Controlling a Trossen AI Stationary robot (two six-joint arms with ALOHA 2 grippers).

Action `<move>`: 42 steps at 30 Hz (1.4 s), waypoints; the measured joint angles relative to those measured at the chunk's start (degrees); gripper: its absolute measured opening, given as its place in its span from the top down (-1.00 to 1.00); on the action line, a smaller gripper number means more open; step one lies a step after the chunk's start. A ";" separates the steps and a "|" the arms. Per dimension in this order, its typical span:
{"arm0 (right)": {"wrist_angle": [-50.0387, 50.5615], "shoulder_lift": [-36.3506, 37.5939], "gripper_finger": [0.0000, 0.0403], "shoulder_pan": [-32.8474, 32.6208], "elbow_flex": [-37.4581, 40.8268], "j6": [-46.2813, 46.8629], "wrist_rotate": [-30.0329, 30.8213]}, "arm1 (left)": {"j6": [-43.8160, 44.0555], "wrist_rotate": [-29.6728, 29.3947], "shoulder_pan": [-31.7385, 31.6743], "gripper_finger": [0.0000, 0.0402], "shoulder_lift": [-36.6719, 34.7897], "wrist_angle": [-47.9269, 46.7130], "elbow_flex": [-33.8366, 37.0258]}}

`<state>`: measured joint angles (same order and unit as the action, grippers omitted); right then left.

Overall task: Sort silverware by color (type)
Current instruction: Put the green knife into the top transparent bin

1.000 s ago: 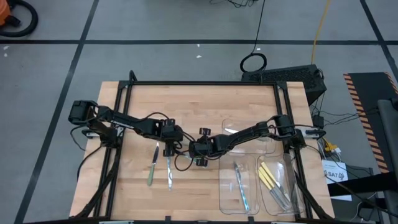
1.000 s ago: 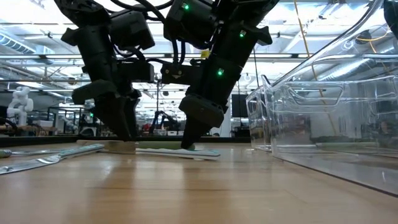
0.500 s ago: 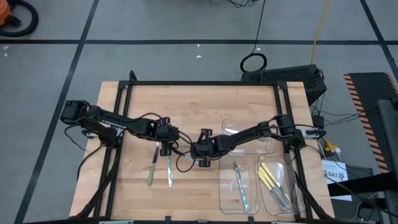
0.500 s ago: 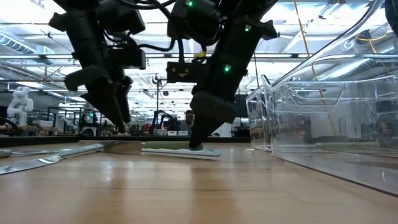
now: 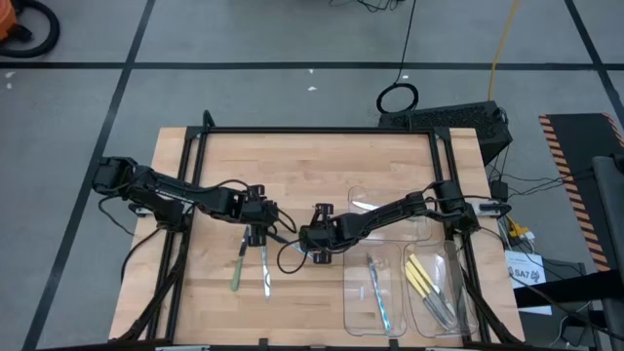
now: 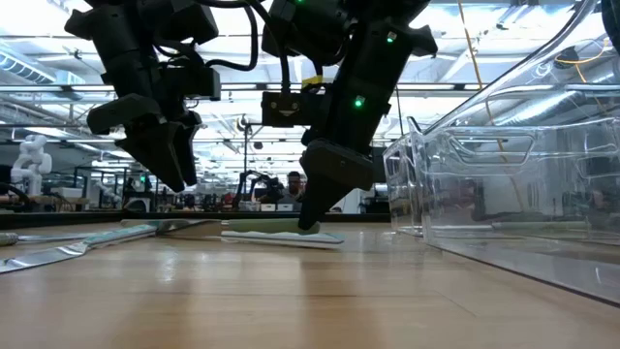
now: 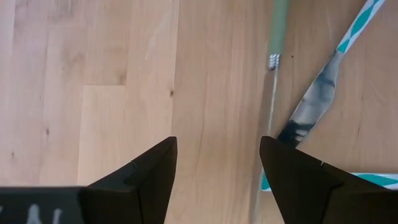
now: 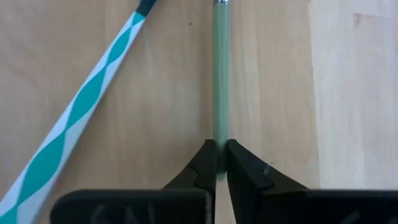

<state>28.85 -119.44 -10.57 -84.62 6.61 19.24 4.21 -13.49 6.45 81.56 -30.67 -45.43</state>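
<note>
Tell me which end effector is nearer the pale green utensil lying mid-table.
Right. The right end effector is pinched on the pale green utensil at its handle end. The left end effector hangs open over the table, off beside the other loose utensils.

left gripper [image 6: 160, 160] lifted off the table and drawn back left, right gripper [image 6: 315, 208] shifted slightly right

The pale green handle [image 8: 221, 81] vanishes between the right gripper [image 8: 221, 163] fingers — its near end hidden.
</note>
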 joint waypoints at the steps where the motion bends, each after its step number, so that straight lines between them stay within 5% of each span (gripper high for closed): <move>1: 0.30 0.03 0.94 -0.04 -0.02 0.00 -0.01 | 0.00 -0.27 0.05 -0.19 -0.09 -0.03 0.00; 15: 1.96 1.34 0.94 -0.85 -0.09 -0.28 -0.03 | 6.49 -5.52 1.14 -0.19 -8.79 -4.94 0.00; 42: 21.77 21.55 0.94 -16.75 -0.15 12.75 16.79 | -3.07 -10.63 14.12 -0.19 -15.67 19.42 0.02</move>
<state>50.62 -97.89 -27.33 -84.77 19.37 36.03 1.14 -24.11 20.57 65.89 -11.25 -45.41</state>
